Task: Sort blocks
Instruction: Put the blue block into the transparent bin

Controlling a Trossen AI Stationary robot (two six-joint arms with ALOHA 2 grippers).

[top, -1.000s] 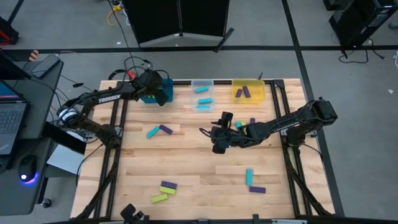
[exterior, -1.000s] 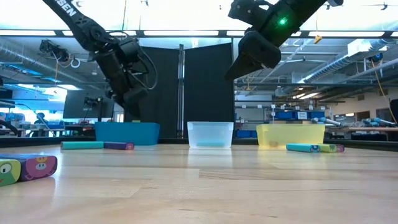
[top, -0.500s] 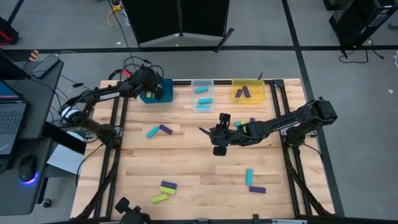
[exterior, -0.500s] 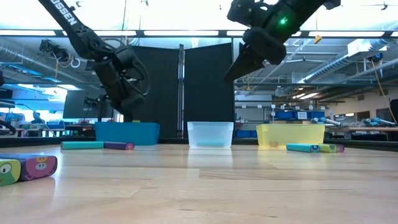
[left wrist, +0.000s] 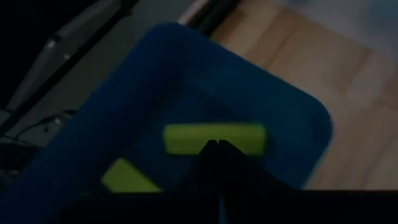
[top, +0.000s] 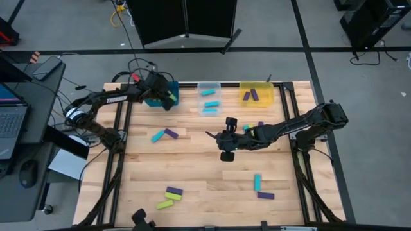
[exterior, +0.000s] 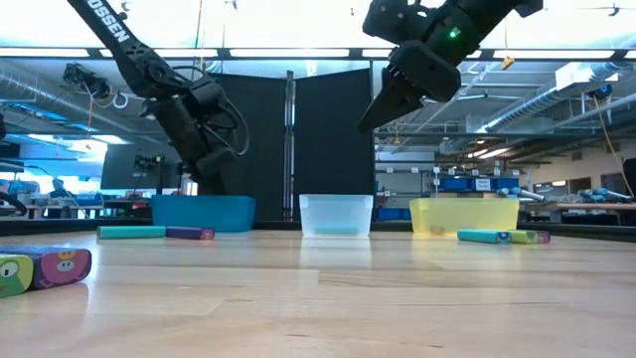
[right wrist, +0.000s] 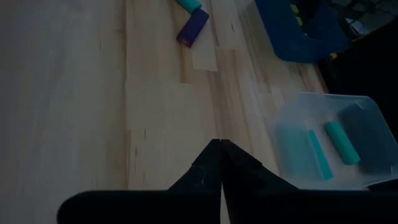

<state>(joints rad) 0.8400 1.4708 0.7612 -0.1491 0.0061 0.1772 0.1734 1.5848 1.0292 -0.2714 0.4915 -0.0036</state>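
Blocks are lying scattered around the clear bin, looking light, rigid and smooth, best pinched across the narrow sides. Left gripper is hovering over the blue bin beside it, fingers pressed together; right gripper, likewise closed and empty, is hanging near.

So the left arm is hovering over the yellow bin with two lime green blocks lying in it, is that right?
Not quite: the bin under the left gripper is the blue bin, not the yellow one. The left wrist view shows two lime green blocks lying in it beneath the shut fingers. The yellow bin stands at the other end of the row, as the high view shows.
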